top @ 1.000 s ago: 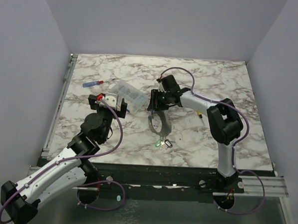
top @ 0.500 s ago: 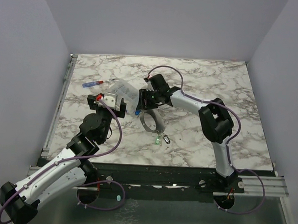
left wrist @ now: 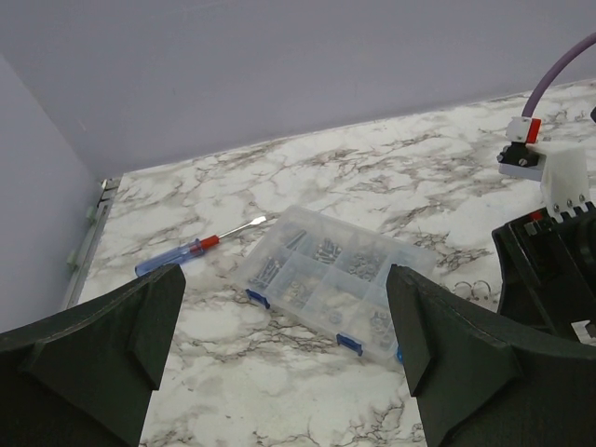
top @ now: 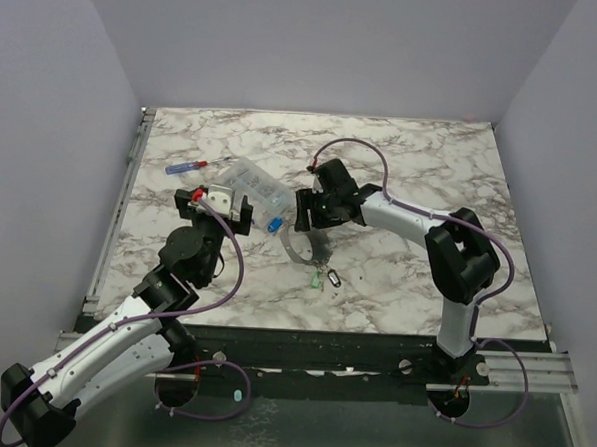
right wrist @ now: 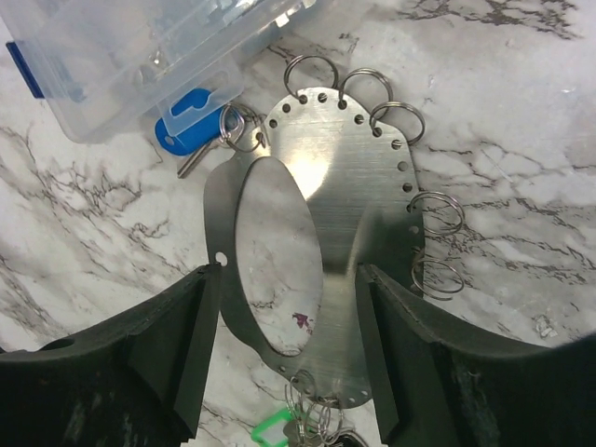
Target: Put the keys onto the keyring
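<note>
while above keyring (right wrist: 358,177), right gripper (right wrist: 287,272) spread

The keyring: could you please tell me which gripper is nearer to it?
Right. The right gripper is directly above the keyring, a finger over each side; the left gripper is off to its left, near the clear box.

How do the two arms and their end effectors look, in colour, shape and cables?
Both the left arm and the right arm are white with black joints. A purple cable loops loosely along each. The left wrist carries a white block with red parts. The left end effector and the right end effector each have two dark wedge-shaped fingers.
</note>
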`<state>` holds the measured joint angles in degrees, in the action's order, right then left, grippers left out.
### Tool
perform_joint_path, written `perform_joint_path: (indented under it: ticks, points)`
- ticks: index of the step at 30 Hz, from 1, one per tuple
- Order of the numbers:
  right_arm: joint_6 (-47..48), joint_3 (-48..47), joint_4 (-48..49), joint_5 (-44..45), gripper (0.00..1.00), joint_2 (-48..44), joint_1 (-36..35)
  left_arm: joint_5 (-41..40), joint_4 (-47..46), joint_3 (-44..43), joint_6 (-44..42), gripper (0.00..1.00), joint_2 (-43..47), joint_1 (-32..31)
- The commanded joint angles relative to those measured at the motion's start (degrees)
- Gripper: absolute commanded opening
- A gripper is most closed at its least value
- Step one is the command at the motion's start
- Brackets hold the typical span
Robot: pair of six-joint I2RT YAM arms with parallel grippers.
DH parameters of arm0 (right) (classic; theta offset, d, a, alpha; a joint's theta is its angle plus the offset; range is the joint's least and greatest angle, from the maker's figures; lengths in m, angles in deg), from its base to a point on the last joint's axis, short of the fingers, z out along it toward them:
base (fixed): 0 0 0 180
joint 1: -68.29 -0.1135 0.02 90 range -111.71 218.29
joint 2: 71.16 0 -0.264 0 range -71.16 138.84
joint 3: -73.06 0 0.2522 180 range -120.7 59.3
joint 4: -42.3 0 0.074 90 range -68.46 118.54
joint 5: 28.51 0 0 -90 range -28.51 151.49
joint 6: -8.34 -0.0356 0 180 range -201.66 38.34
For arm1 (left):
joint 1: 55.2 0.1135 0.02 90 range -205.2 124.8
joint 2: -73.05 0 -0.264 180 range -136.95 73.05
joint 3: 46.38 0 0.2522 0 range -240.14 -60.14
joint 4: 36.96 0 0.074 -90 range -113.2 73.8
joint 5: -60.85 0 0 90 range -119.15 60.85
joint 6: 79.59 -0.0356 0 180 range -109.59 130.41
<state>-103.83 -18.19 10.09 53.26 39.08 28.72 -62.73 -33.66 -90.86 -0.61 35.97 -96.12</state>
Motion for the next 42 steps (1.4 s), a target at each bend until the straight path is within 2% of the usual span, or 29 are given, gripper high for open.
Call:
perform_joint_path:
  ticks: [1, 8, 13, 16, 21, 24, 32, 38, 42]
  points:
    - [2.70, 1.05, 2.42, -5.23, 0.66, 0.64, -0.19, 1.55, 0.37, -0.13, -0.20, 0.97, -0.41, 0.24]
    - [0.85, 1.50, 7.32, -12.80, 0.66, 2.66, -0.41, 1.42, 0.44, -0.04, -0.30, 0.98, -1.27, 0.24]
    - [-0.57, 0.84, 9.81, -13.49, 0.65, 6.82, -0.41, 1.43, 0.39, -0.05, -0.44, 0.97, -1.84, 0.23]
    - [-0.87, 0.46, 10.48, -11.31, 0.65, 8.32, -0.38, 1.27, 0.40, 0.00, -0.62, 0.97, -1.93, 0.34]
    - [-0.47, 1.22, 8.83, -1.04, 0.65, 7.98, 0.20, 1.45, 0.40, 0.05, -0.62, 0.97, -2.21, 0.32]
    - [-0.84, 4.10, 8.50, 4.43, 0.65, 6.19, 1.27, 1.55, 0.43, 0.00, -0.64, 0.97, -2.22, 0.33]
    - [-1.56, 11.57, 7.58, 11.95, 0.66, 1.56, 3.06, 1.94, 0.36, 0.05, -0.57, 0.97, -2.42, 0.32]
    - [-0.94, 12.12, 6.25, 12.29, 0.66, -3.00, 3.03, 2.19, 0.41, -0.04, -0.57, 0.97, -2.49, 0.32]
    - [1.19, 9.63, 6.44, 4.84, 0.66, -5.41, 3.01, 2.14, 0.44, -0.04, -0.56, 0.98, -2.47, 0.37]
